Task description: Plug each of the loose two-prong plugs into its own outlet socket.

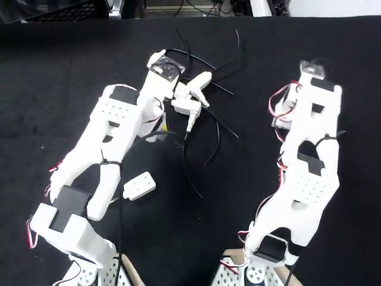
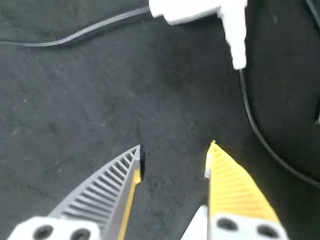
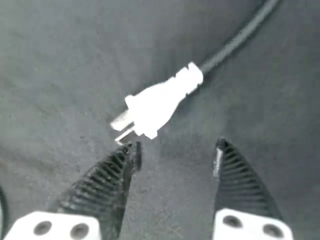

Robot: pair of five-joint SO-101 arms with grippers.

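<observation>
My left gripper (image 2: 176, 150) is open over bare black mat, one finger grey, the other yellow. A white plug (image 2: 195, 10) with a black cord (image 2: 255, 130) lies just beyond its fingertips. From above, the left gripper (image 1: 164, 67) sits beside a cluster of white plug and socket pieces (image 1: 189, 102) among tangled black cords. A separate white outlet socket (image 1: 139, 185) lies beside the left arm. My right gripper (image 3: 175, 146) is open. A white two-prong plug (image 3: 155, 105) lies just ahead of it, prongs near one fingertip (image 3: 131, 149), its cord (image 3: 240, 35) trailing away.
Loose black cords (image 1: 205, 140) spread across the middle of the black mat (image 1: 250, 179). The right arm (image 1: 309, 155) stretches along the right side, the left arm (image 1: 101, 149) along the left. Cables and equipment line the far table edge.
</observation>
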